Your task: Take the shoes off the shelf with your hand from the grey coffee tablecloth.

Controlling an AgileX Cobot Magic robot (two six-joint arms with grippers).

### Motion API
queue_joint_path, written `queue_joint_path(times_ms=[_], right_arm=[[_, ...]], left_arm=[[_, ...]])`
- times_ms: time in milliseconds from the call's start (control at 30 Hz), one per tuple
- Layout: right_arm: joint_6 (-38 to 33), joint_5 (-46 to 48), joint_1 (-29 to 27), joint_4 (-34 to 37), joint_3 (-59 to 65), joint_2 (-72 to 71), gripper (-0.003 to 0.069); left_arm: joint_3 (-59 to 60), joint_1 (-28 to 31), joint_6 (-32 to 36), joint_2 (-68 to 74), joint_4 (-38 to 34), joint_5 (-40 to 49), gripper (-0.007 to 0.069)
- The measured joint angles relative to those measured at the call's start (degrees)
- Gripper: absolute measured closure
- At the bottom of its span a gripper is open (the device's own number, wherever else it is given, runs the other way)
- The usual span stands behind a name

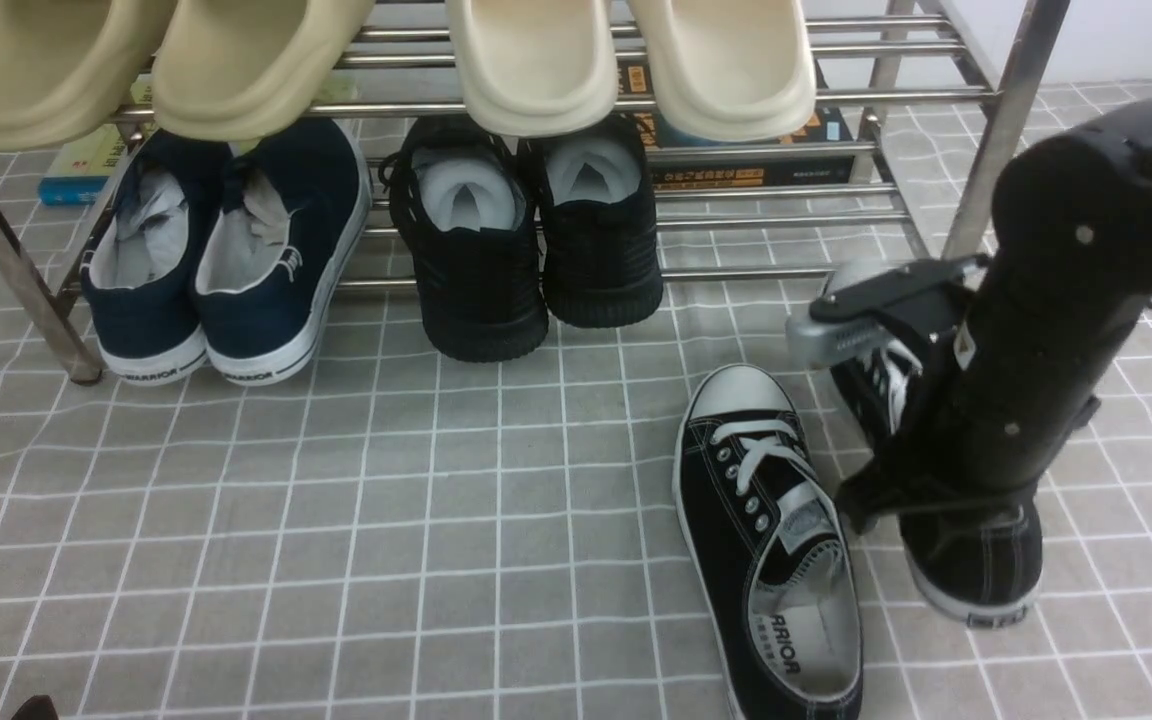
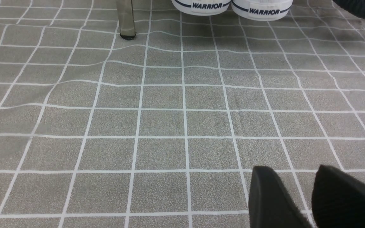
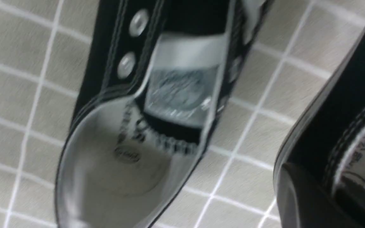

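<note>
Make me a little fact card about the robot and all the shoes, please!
Right end effector: shut on side wall of right black canvas sneaker with white laces
Left end effector: open, holding nothing
Matching left sneaker: on grey-brown white-grid cloth, toe towards rack
Shiny steel shoe rack, top: four cream and beige rubber shoes
Rack, bottom: navy white-soled sneakers, all-black knit sneakers

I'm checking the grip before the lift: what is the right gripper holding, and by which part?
The right gripper appears to pinch the farther-right black canvas sneaker by its side wall beside the foot opening.
</note>
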Motion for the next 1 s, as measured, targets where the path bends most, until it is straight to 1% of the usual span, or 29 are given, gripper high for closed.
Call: queue_joint_path(times_ms=[133,433,500,533,600,633,733,767,833,900,1000], right_arm=[[-2.0,-0.3,0.0,4.5,2.5,0.0,0.0648],[-2.8,-2.0,0.0,6.6,3.3,-0.1,0.0638],[-2.8,-2.0,0.0,6.8,3.3,-0.1,0.0625],[-2.8,-1.8,0.0,7.1,3.3,-0.1,0.0606],[-2.8,-0.8,0.0,7.8,3.3,-0.1,0.0545],[-2.8,-0.7,0.0,7.9,3.3,-0.1,0.0539],[-2.9,2.0,0.0,8.0,2.2,-0.2,0.0416],[-3.1,2.5,0.0,7.8,1.9,-0.2,0.0403],[-3.6,4.4,0.0,6.8,-0.2,-0.8,0.0351],[-4.4,5.4,0.0,5.5,-2.1,-1.9,0.0339],[-4.4,5.9,0.0,3.4,-3.8,-4.8,0.0365]], left_arm=[[0.0,0.0,0.0,0.0,0.0,0.0,0.0385],[0.0,0.0,0.0,0.0,0.0,0.0,0.0385],[0.0,0.0,0.0,0.0,0.0,0.0,0.0385],[0.0,0.0,0.0,0.0,0.0,0.0,0.0385],[0.0,0.0,0.0,0.0,0.0,0.0,0.0385],[0.0,0.0,0.0,0.0,0.0,0.0,0.0385],[0.0,0.0,0.0,0.0,0.0,0.0,0.0385],[0.0,0.0,0.0,0.0,0.0,0.0,0.0385],[0.0,0.0,0.0,0.0,0.0,0.0,0.0385],[0.0,0.0,0.0,0.0,0.0,0.0,0.0385],[0.0,0.0,0.0,0.0,0.0,0.0,0.0385]])
